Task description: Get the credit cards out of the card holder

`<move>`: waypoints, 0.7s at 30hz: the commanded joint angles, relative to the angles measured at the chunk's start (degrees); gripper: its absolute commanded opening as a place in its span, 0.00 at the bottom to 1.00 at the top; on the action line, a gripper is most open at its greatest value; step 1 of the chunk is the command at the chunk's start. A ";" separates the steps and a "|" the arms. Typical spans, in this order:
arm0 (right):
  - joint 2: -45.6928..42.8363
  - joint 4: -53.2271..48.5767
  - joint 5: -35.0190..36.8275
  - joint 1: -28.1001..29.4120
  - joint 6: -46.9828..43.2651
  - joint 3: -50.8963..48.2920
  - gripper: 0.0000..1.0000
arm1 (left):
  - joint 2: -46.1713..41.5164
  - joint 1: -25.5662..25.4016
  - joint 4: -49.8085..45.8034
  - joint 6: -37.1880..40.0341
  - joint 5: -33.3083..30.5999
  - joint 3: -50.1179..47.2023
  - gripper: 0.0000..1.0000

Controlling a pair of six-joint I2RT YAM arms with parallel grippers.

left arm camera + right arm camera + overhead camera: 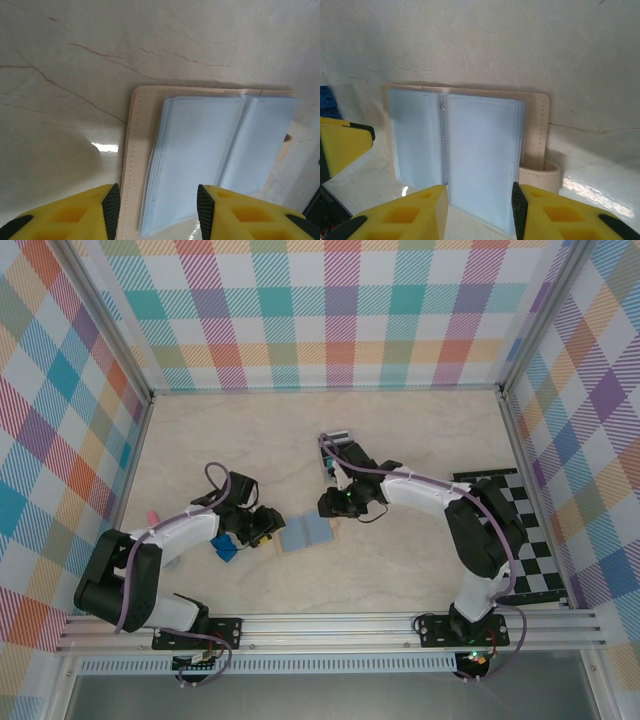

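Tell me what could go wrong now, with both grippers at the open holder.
1. The left gripper straddles the loose sleeves of the holder; closing could pinch sleeves, not a card, and drag the holder.
2. The right gripper faces it from the opposite side, close by; the two might collide.
3. The blue block lies beside the left gripper and may get knocked.
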 commanded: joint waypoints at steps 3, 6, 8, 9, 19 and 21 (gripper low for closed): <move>3.88 -0.52 2.38 1.13 5.96 1.81 0.40 | 3.02 -1.39 1.17 -0.58 1.66 2.54 0.36; 5.22 -0.79 2.43 1.30 6.27 2.18 0.40 | 3.81 -1.74 1.18 -0.47 1.47 2.99 0.34; 5.93 -1.31 2.53 1.39 6.16 2.46 0.40 | 4.25 -1.84 1.02 -0.35 0.95 3.05 0.33; 6.19 -1.46 2.61 1.39 6.12 2.53 0.40 | 4.51 -1.80 0.91 -0.21 0.83 3.17 0.34; 9.09 -2.62 2.19 1.74 6.37 2.80 0.38 | 7.27 -2.17 1.18 0.59 3.41 4.26 0.23; 9.56 -2.66 2.02 1.83 6.29 2.95 0.37 | 7.29 -2.26 1.17 0.85 3.81 4.66 0.17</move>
